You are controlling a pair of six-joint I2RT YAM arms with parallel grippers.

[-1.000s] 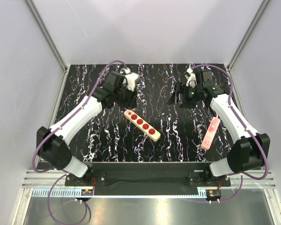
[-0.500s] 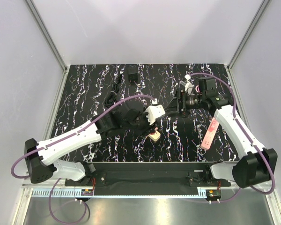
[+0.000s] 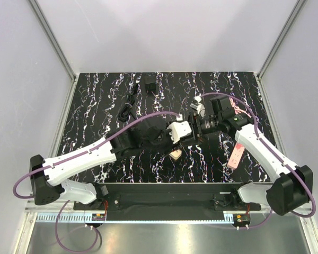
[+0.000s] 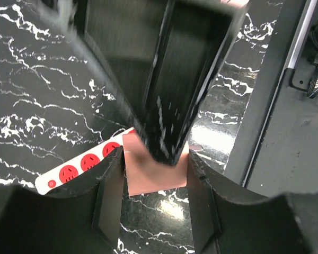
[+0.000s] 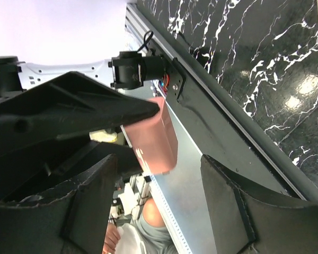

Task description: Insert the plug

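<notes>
A black adapter lies at the far side of the surface [image 3: 95,106], left of centre, well apart from both hands. Its cord [image 3: 128,106] trails from it toward the near left in loose loops.

The left arm reaches across to the middle of the surface. The left hand [image 4: 155,164] pinches a pink block [image 4: 148,182] between its two fingers, held above the surface. Just below and to one side of the block, the cream strip [image 4: 77,170] lies flat, with three of its red sockets showing in the left wrist view.

The right hand [image 5: 158,159] meets the left one from the right, fingers spread wide and facing the block. In the left wrist view a blurred black part of it touches the block's top edge
</notes>
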